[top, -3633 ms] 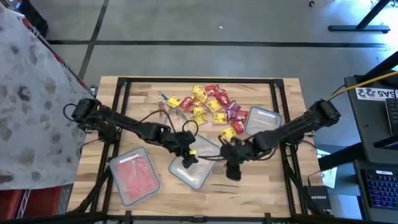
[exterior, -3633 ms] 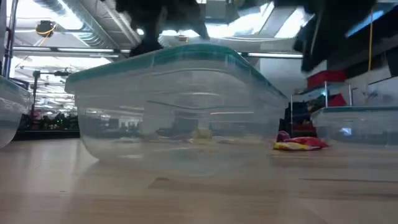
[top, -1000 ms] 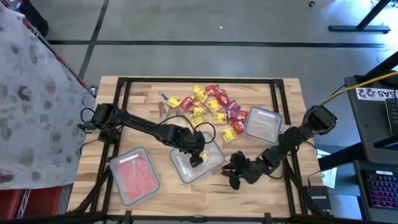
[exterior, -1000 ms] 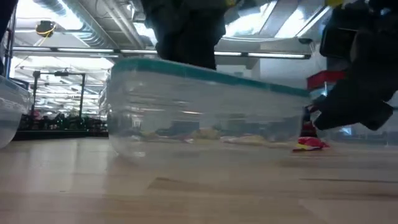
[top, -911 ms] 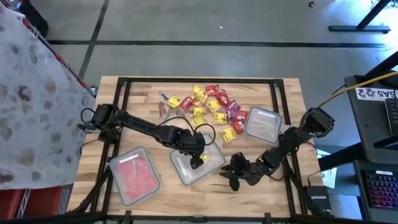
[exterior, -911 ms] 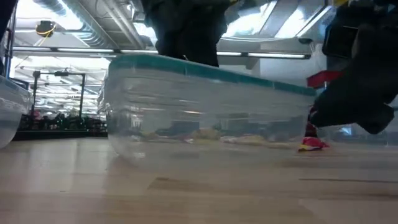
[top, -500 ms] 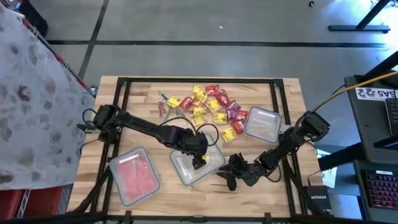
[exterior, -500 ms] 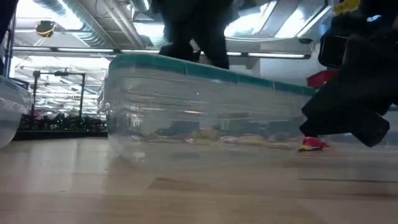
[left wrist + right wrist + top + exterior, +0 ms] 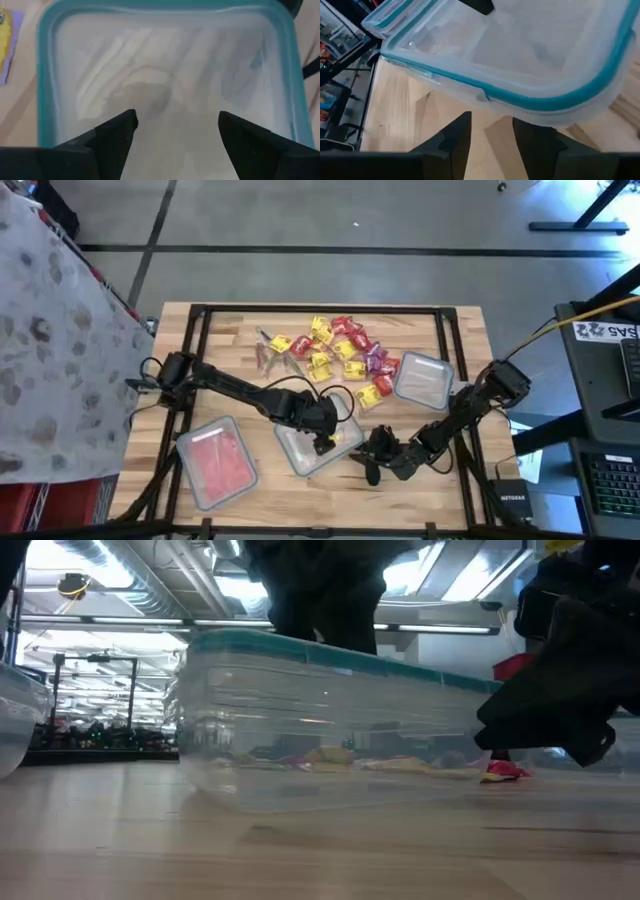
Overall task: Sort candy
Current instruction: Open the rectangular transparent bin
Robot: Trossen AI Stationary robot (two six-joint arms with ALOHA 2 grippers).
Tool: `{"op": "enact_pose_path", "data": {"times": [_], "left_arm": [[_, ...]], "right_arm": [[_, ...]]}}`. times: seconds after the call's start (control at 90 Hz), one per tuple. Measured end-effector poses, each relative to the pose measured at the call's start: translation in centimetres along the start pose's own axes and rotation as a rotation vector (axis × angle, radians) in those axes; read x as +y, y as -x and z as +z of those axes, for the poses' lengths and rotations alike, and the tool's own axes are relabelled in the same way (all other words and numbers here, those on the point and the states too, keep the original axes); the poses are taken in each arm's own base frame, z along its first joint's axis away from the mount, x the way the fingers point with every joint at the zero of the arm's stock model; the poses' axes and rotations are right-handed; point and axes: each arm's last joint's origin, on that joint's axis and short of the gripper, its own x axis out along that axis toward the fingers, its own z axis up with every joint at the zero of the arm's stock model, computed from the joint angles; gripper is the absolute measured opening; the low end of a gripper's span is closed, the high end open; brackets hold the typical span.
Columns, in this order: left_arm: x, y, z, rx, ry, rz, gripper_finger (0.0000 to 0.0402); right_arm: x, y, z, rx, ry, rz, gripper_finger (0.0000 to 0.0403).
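It looked like a big workshop or lab. The wooden table (image 9: 225, 330) stood on a grey concrete floor (image 9: 300, 220). Long ceiling lights (image 9: 90, 620) and metal shelves (image 9: 95, 690) showed behind, and a computer keyboard (image 9: 612, 485) sat nearby.

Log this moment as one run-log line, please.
left gripper: open over middle container | right gripper: open beside it, low | candy pile: unsorted, far side
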Motion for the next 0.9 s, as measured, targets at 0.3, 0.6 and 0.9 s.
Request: {"op": "enact_pose_path", "data": {"times": [0.3, 0.6, 0.9], "left_arm": [[-0.5, -0.3, 0.1, 0.016, 0.054, -0.084, 0.0274], [-0.8, -0.3, 0.2, 0.034, 0.052, -0.150, 0.0274], [-0.9, -0.4, 0.4, 0.028, 0.012, -0.136, 0.0274]], "right_arm": [[1.1, -0.2, 0.3, 0.038, 0.041, 0.074, 0.0133], [2.6, 0.0, 0.9, 0.102, -0.025, 0.282, 0.0133], [3.8, 3.0, 3.4, 0.421, -0.135, 0.479, 0.0133]]}}
